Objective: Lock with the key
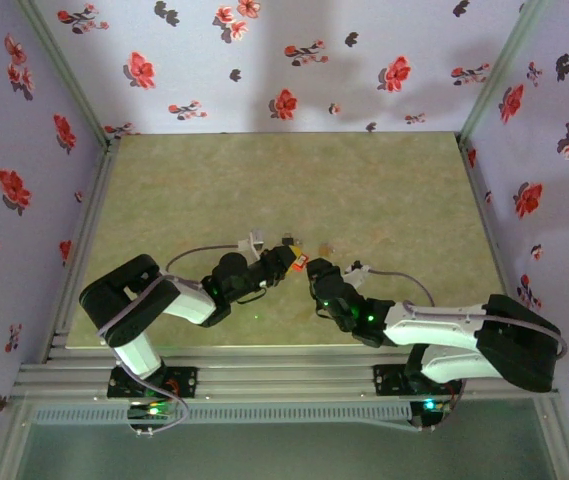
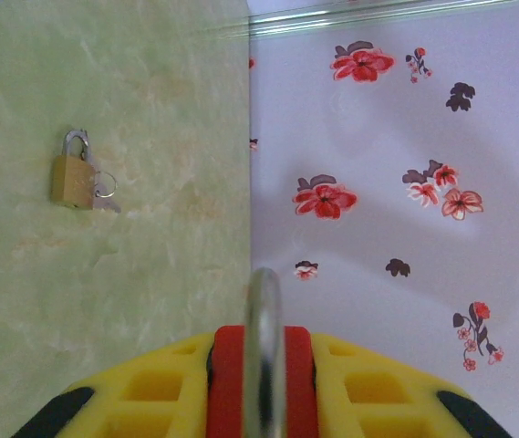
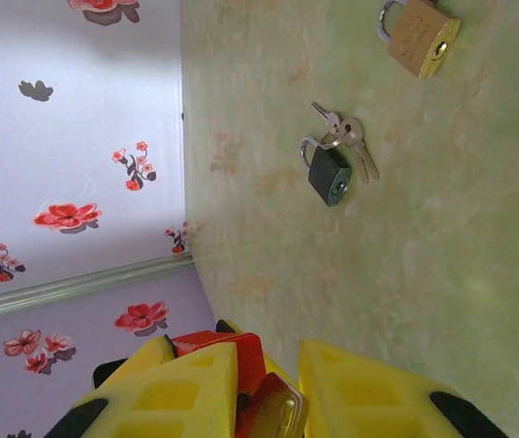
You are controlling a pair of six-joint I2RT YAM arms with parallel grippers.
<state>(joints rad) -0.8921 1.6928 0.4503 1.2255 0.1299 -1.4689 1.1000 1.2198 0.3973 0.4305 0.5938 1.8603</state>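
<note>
My left gripper is shut on the red padlock, whose silver shackle stands up between the yellow fingers. In the top view the left gripper holds the red padlock above the middle of the mat. My right gripper meets it from the right. In the right wrist view a small dark glossy piece with a metal part, apparently the key, is pinched in the right gripper right against the red padlock. The keyhole itself is hidden.
A brass padlock lies on the green mat, and it appears with a key ring as the brass padlock. A small dark padlock with loose keys lies nearby. Floral walls enclose the table.
</note>
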